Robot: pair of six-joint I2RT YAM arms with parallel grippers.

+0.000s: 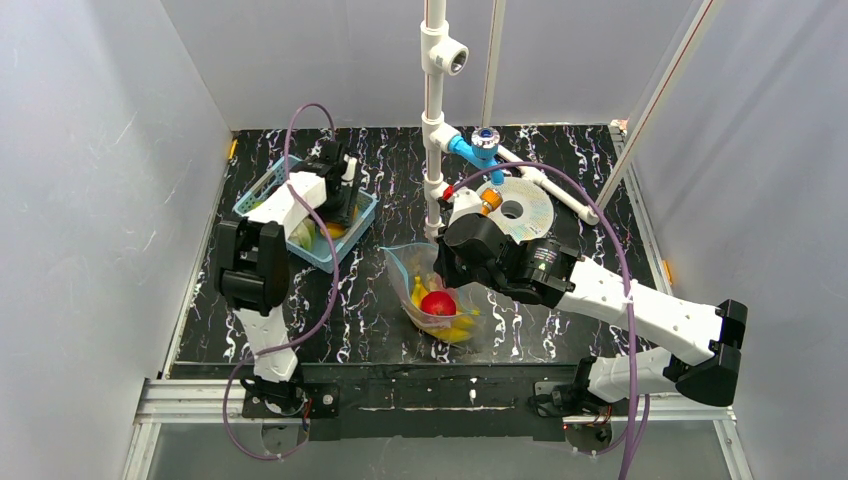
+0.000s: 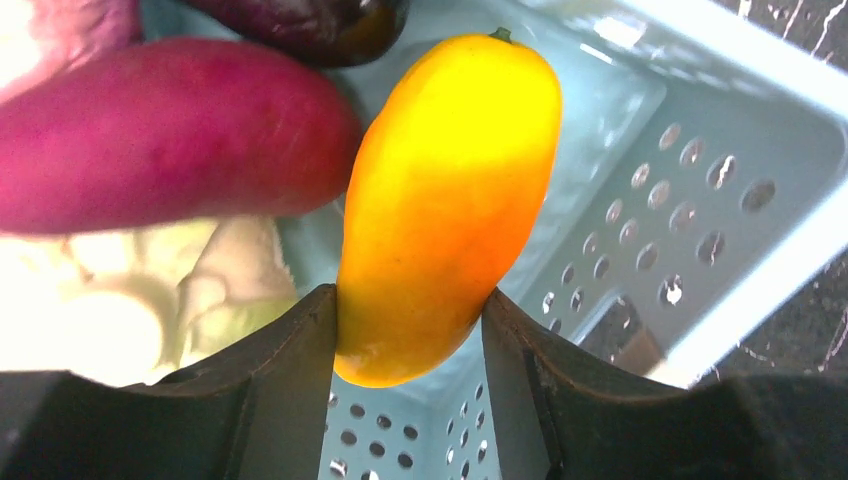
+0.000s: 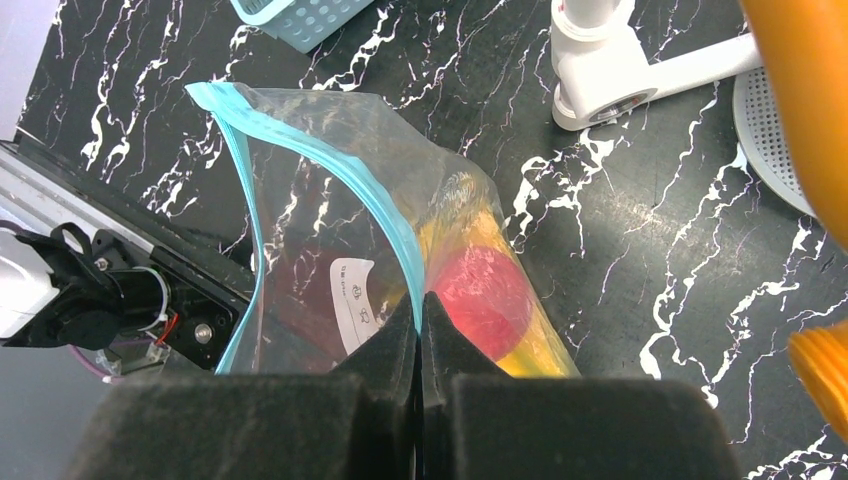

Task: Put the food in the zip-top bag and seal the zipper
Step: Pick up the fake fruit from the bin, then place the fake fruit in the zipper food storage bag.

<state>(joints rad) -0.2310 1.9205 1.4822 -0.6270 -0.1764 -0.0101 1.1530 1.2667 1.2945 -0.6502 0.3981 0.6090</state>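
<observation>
zip-top bag (image 3: 330, 230) sits mid counter (image 1: 365, 305), just in front of the white pipe stand (image 1: 433, 120), mouth propped open toward the blue basket (image 1: 262, 185). right gripper (image 3: 420, 310) is pinched fully closed on the bag's rim, right at the zipper (image 3: 300, 140), holding that edge up. a red apple (image 1: 437, 303) and some yellow pieces already lie inside.

bag handling: thin, crinkly, floppy film, very light, so it likely slumps and closes if the rim is let go. the zipper strip is the stiffest part and the best place to hold; the smooth film would probably slip.

left gripper (image 2: 410, 310) is down in the basket, jaws at a middling width pressed against both sides of the yellow fruit (image 2: 445, 190) near its lower end. the fruit looks smooth, glossy and rounded, probably firm but slippery, and it tapers, so a grip nearer the fat middle seems safer. a purple sweet potato (image 2: 170, 135) touches it on one side and pale cabbage (image 2: 150, 290) sits just beside, so a lift may nudge them.
</observation>
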